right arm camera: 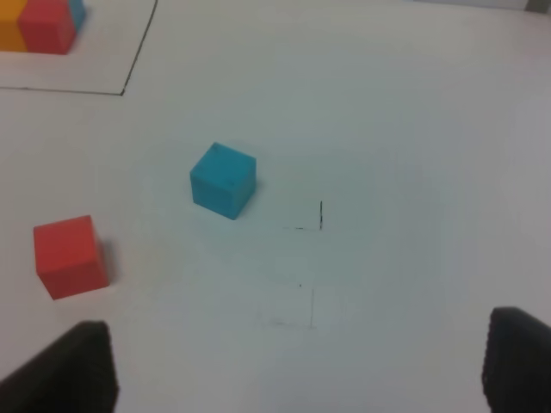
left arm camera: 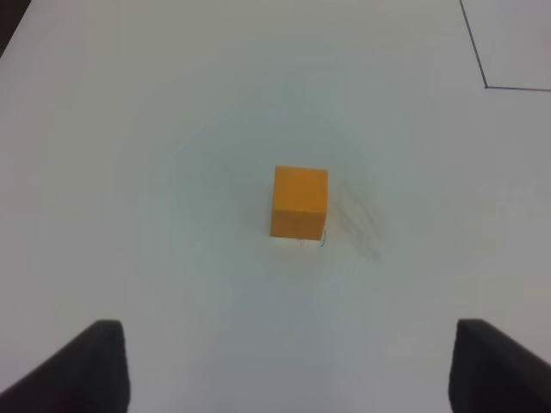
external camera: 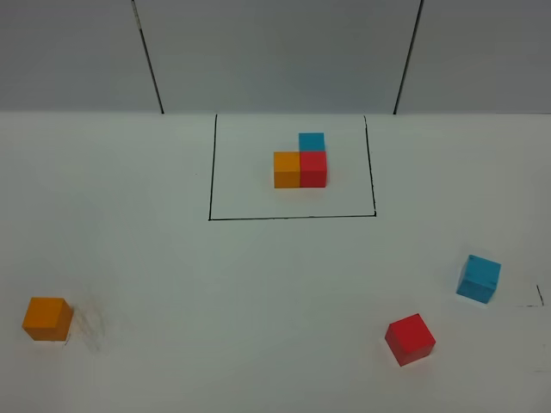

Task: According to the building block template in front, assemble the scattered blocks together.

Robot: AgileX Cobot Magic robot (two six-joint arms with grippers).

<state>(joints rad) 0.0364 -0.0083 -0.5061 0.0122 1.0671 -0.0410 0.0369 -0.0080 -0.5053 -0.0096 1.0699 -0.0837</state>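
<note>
The building block template (external camera: 300, 162) is an L of orange, red and light blue cubes inside a drawn black rectangle at the back middle of the table; its edge shows in the right wrist view (right arm camera: 41, 24). The loose orange cube (external camera: 47, 318) lies at the front left. In the left wrist view it (left arm camera: 299, 202) sits ahead of my open, empty left gripper (left arm camera: 288, 348). The loose red cube (external camera: 410, 339) and light blue cube (external camera: 479, 279) lie at the front right. In the right wrist view the red cube (right arm camera: 71, 255) and blue cube (right arm camera: 223, 180) lie ahead of my open, empty right gripper (right arm camera: 301, 348). Neither arm shows in the exterior view.
The white table (external camera: 258, 284) ends at a grey back wall (external camera: 275, 52). Small black pen marks (right arm camera: 319, 215) lie on the surface near the blue cube. A faint smudge (external camera: 89, 327) lies beside the orange cube.
</note>
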